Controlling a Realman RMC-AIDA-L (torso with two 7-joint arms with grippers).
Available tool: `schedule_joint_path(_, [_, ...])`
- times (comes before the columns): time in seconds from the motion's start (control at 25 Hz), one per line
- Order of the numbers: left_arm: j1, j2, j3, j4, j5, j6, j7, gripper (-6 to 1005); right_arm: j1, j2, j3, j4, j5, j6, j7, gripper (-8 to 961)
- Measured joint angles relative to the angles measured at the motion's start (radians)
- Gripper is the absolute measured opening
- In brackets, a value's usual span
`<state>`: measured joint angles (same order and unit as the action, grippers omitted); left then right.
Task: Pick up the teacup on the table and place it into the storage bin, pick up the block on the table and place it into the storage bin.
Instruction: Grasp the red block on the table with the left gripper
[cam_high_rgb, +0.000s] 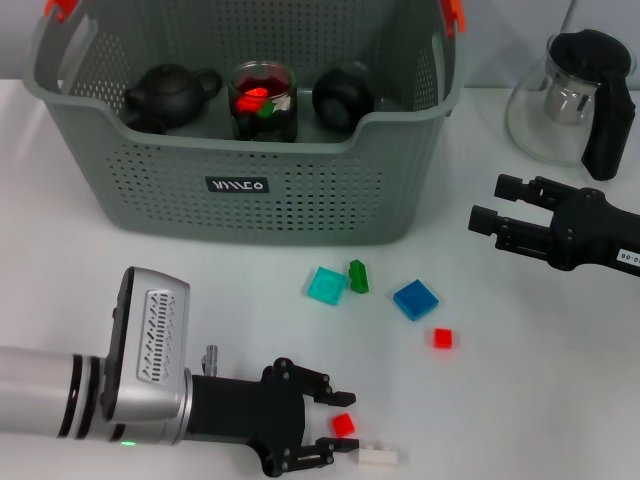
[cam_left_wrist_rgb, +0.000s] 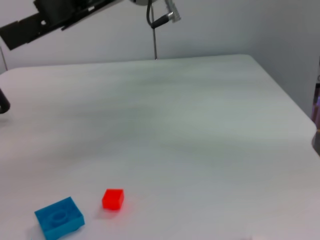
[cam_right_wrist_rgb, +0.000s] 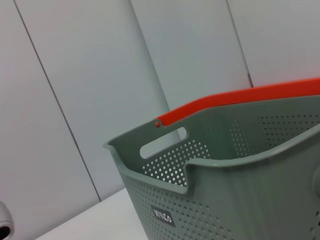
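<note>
The black left gripper (cam_high_rgb: 342, 428) is lying low on the white table (cam_high_rgb: 200, 290), fingers spread around the small red cube block (cam_high_rgb: 343, 423). The right gripper (cam_high_rgb: 492, 207), also open and empty, is hanging well apart beside the grey perforated storage bin (cam_high_rgb: 250, 190).

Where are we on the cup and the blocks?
Done: a glass cup stands in the bin between two black teapots. In hand: the left pincer, open, brackets a small red block. Left: that block plus the white, red, blue, teal and green ones on the table. Right pincer hovers open near the pitcher.
</note>
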<state>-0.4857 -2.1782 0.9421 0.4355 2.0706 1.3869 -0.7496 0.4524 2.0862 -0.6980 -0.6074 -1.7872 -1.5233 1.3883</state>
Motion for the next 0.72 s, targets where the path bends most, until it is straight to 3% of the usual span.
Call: schedule_joint_path(0.72, [-0.011,0.0,0.003,-0.018,0.001,-0.041,-0.007,357,-0.003,-0.003,0.0,0.0,-0.002,0.0,0.0,805])
